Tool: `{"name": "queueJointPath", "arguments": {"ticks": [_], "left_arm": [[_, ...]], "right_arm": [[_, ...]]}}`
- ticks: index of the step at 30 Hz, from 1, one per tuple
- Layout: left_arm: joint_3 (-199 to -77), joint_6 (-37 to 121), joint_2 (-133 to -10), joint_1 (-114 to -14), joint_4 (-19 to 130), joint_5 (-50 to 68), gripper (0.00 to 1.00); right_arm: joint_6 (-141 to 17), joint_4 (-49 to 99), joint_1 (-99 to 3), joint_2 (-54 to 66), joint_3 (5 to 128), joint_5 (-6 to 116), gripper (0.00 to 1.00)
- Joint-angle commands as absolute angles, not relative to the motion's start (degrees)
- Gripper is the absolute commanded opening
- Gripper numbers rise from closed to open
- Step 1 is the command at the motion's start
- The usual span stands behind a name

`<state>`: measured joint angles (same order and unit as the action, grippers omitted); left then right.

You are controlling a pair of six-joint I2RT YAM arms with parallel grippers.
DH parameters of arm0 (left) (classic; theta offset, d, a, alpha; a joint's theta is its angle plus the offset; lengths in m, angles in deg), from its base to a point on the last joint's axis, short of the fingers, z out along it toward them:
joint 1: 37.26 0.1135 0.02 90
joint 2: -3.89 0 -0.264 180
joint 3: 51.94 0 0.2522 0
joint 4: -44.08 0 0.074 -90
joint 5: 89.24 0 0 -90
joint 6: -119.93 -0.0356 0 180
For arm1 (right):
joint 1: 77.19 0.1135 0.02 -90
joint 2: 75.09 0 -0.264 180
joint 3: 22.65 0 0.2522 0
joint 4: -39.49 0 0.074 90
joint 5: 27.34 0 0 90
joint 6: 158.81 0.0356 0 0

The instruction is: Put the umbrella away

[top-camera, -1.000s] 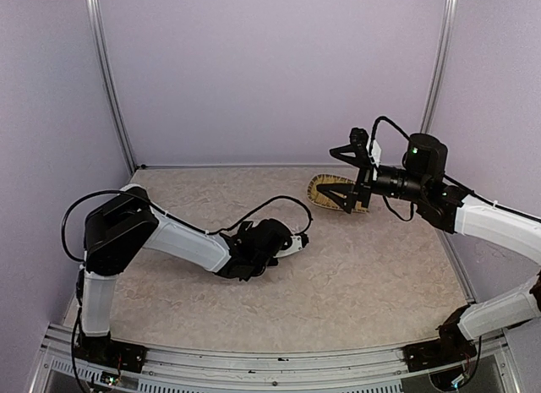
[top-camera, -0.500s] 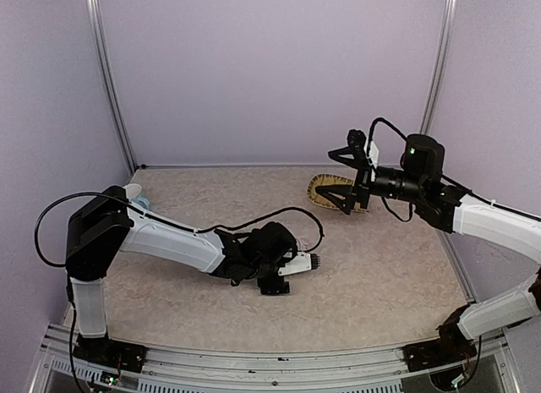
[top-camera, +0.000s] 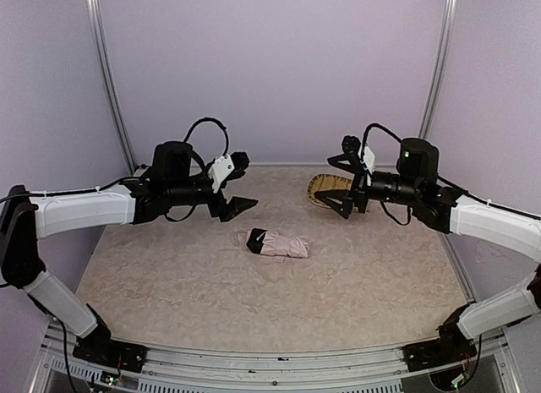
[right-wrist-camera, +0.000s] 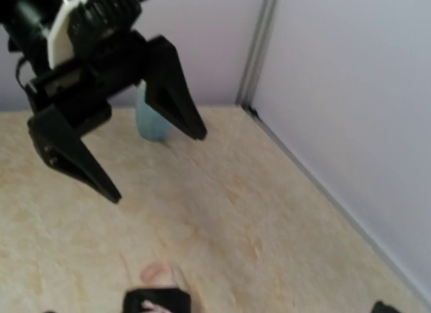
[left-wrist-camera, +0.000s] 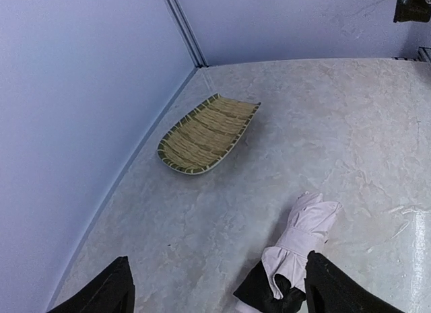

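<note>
Lying folded on the table (top-camera: 169, 275), the umbrella (top-camera: 275, 243) shows only pink cloth and black lining — shaft and handle can't be made out. The left gripper (top-camera: 243, 183) and right gripper (top-camera: 335, 183) hover above, fingers spread, holding nothing — the right one half hides the tray (top-camera: 325, 187).

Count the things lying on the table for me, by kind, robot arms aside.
Umbrella: 1
Woven tray: 1
Pale blue object, kind unclear: 1
Total: 3
</note>
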<state>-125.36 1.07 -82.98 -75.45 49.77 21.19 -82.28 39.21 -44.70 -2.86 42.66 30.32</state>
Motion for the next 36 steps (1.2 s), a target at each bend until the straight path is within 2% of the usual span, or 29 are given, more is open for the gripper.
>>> {"name": "queueJointPath", "arguments": {"ticks": [1, 3, 8, 10, 14, 17, 22, 23, 24, 30, 33, 36], "left_arm": [[-124.69, 0.47, -89.27, -75.55, 51.03, 24.5, 0.8], [-125.34, 2.53, -91.79, -74.99, 49.73, 22.99, 0.75], [-130.43, 11.01, -99.41, -73.16, 48.78, 20.09, 0.72], [-131.61, 12.64, -101.15, -72.02, 49.1, 22.3, 0.69], [-130.72, 9.73, -101.69, -71.34, 50.97, 30.8, 0.73], [-126.4, 4.2, -99.54, -72.4, 50.16, 32.67, 0.75], [-119.79, -1.84, -96.72, -74.91, 43.81, 23.14, 0.77], [-119.58, -1.72, -96.48, -74.8, 43.57, 22.6, 0.77], [-119.5, -1.75, -96.26, -74.59, 43.59, 22.37, 0.77], [-118.18, -5.77, -95.39, -75.37, 45.05, 19.18, 0.78], [-118.13, -9.1, -95.81, -76.81, 46.77, 16.22, 0.78], [-118.08, -14.88, -96.1, -78.88, 47.94, 13.42, 0.78]], "right_arm": [[-84.3, 32.54, -44.94, 2.5, 44.54, 37.05, 1.0], [-84.55, 29.32, -44.94, 6.91, 46.68, 38.83, 0.99], [-82.37, 24.88, -44.94, 16.3, 51.7, 39.04, 0.93], [-81.08, 26.03, -44.94, 18.78, 51.86, 36.64, 0.92], [-80.86, 25.89, -44.94, 23.08, 51.94, 32.05, 0.9], [-82.17, 24.73, -44.6, 25.49, 51.65, 32.03, 0.88], [-90.38, 24.91, -40.02, 29.47, 52.34, 40.64, 0.91], [-91.94, 24.34, -38.89, 30.62, 53.46, 43.26, 0.98], [-93.45, 23.66, -37.79, 31.89, 54.65, 45.61, 1.0], [-98.94, 21.65, -34.31, 38.44, 59.87, 55.15, 0.99], [-99.53, 18.19, -34.31, 41.97, 63.41, 59.0, 0.9], [-100.04, 12.99, -34.3, 44.96, 66.94, 57.59, 0.69]]}}
